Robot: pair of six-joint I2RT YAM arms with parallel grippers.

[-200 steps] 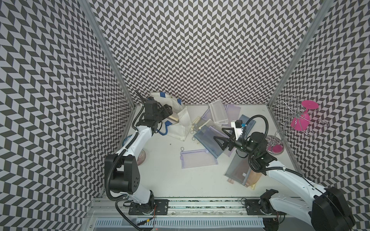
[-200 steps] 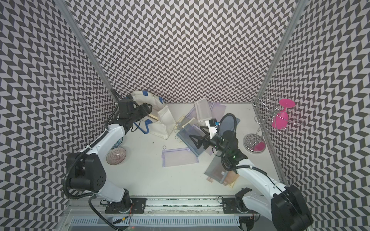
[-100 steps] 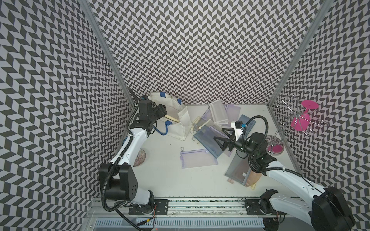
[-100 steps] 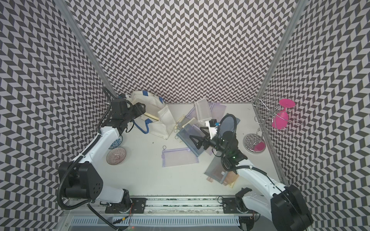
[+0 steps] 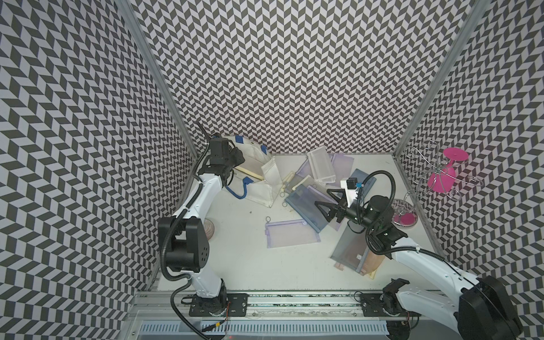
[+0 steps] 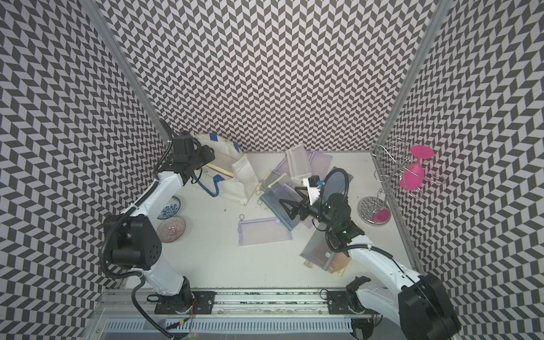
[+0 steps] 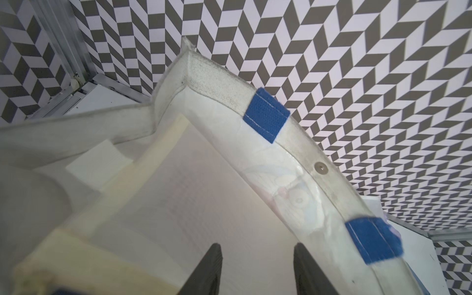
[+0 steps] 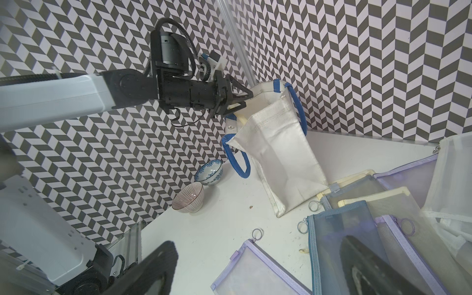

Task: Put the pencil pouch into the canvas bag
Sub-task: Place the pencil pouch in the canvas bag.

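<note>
The white canvas bag [image 5: 259,185] [image 6: 232,188] with blue handles stands upright at the back left, its mouth facing up. My left gripper [image 5: 238,157] [image 8: 245,102] hovers at that mouth, open, nothing between its fingers. In the left wrist view the left gripper [image 7: 256,255] sits over a cream mesh pencil pouch [image 7: 178,204] lying inside the canvas bag [image 7: 293,158]. My right gripper [image 5: 323,197] [image 6: 290,195] stands wide open and empty above a blue mesh pouch [image 5: 306,203]. A lavender pouch [image 5: 291,234] [image 8: 255,275] lies flat just in front.
Several more mesh pouches are piled at the back centre [image 5: 321,164], and a grey one [image 5: 353,250] lies under my right arm. Two bowls [image 6: 169,207] [image 6: 171,230] stand by the left wall. A wire rack [image 5: 404,212] holding a pink goblet [image 5: 441,176] stands at the right wall.
My left arm has moved slightly further toward the back, over the bag's mouth. The right arm has not moved.
</note>
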